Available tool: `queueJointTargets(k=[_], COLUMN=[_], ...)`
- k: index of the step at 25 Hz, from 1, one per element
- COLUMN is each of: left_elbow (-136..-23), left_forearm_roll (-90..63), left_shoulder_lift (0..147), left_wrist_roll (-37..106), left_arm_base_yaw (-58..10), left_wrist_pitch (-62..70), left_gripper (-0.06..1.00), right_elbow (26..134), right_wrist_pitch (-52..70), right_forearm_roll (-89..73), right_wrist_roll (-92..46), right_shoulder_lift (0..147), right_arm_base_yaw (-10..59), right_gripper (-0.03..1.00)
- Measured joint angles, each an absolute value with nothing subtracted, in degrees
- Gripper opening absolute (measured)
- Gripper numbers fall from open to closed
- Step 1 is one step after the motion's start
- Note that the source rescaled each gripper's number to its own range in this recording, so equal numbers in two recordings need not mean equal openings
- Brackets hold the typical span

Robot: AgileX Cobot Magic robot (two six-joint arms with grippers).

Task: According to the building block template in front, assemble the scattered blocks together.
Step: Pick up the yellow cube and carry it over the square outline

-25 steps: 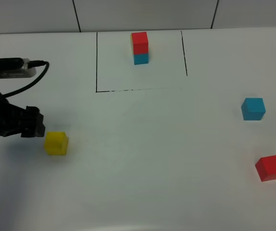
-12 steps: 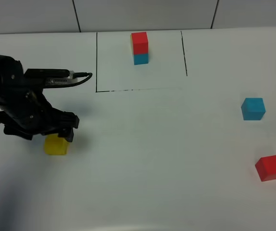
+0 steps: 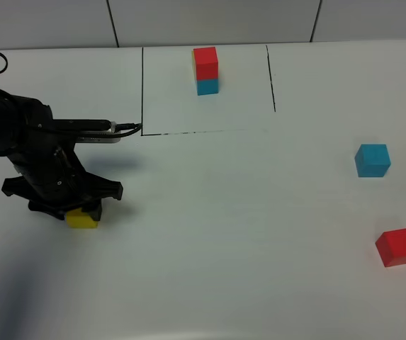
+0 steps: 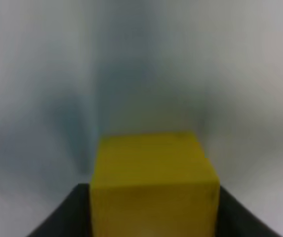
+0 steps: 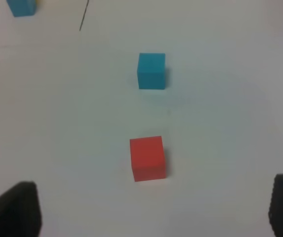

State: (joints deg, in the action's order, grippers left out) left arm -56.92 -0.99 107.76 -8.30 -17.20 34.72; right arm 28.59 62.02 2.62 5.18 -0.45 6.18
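Observation:
The template (image 3: 205,70) stands in the marked rectangle at the back: a red block on a blue one, with a yellow edge behind. My left gripper (image 3: 81,210) is down over the yellow block (image 3: 82,219) on the table at the left. In the left wrist view my left gripper (image 4: 155,207) has its dark fingers (image 4: 67,217) against both sides of the yellow block (image 4: 153,187). A blue block (image 3: 372,160) and a red block (image 3: 397,247) lie at the right. My right gripper (image 5: 151,197) is open above the table, short of the red block (image 5: 147,158) and the blue block (image 5: 151,71).
Black lines (image 3: 142,92) mark the template area on the white table (image 3: 245,212). A tiled wall (image 3: 210,21) runs behind the table. The left arm's cable (image 3: 117,127) reaches toward the rectangle's corner.
My left arm has come in from the left and dropped onto the yellow block, which now sits between its fingers. The blue and red blocks have not moved.

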Motion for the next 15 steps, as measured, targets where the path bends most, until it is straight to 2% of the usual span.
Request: queueJointTargets(k=[1,8,15], left_elbow=[-56.97,-61.61,-75.56], left_forearm_roll=[-0.99,-0.99,-0.94], left_shoulder_lift=[107.76,107.76,111.98], left_wrist_roll=[-8.27,0.00,17.19], left_arm_base_yaw=[-17.20,-17.84,-23.76], left_wrist_pitch=[34.72,37.24,45.16], left_gripper=[0.00,0.01,0.01], right_elbow=[28.59,28.59,28.59], right_wrist_pitch=[62.02,62.02,62.02], right_forearm_roll=[2.62,2.62,2.62], right_wrist_roll=[5.18,5.18,5.18], right_shoulder_lift=[-0.45,-0.45,-0.45], right_arm_base_yaw=[6.18,6.18,6.18], right_gripper=[0.85,0.83,0.79])
